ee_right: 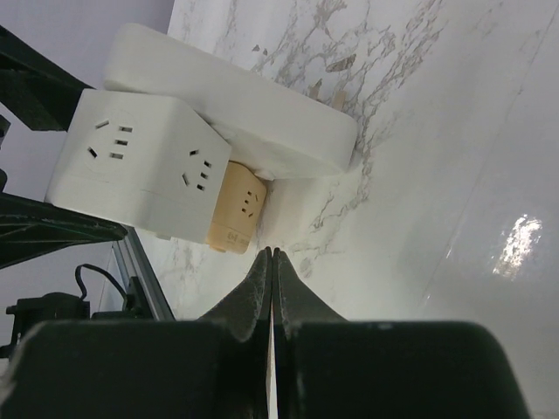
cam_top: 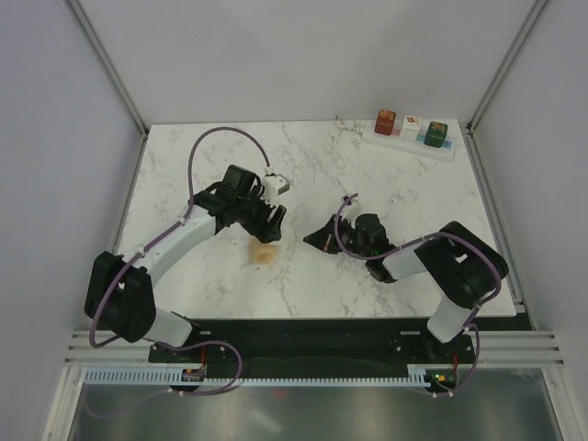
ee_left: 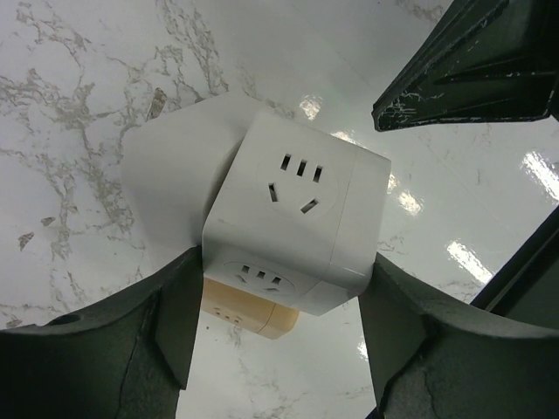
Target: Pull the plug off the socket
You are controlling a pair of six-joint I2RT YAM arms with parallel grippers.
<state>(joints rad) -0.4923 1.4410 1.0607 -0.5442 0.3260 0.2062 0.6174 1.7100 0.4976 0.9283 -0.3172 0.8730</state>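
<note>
A white cube plug (ee_left: 297, 201) with outlet holes is close to a beige cube plug (ee_left: 249, 314). My left gripper (ee_left: 281, 266) is shut on the white cube, one finger on each side. In the top view the left gripper (cam_top: 266, 220) hides the white cube and only the beige cube (cam_top: 264, 254) shows. My right gripper (cam_top: 319, 239) is shut and empty above the table, just right of the cubes. In the right wrist view its tips (ee_right: 272, 253) point at the beige cube (ee_right: 234, 209) and the white cube (ee_right: 131, 175). The long white socket strip (cam_top: 452, 152) lies at the back right.
Red (cam_top: 385, 121), white (cam_top: 410, 127) and green (cam_top: 436, 134) cube plugs stand on the strip. A white rounded block (ee_right: 262, 113) lies behind the cubes; I cannot tell what it is. The table's right edge is close to the strip.
</note>
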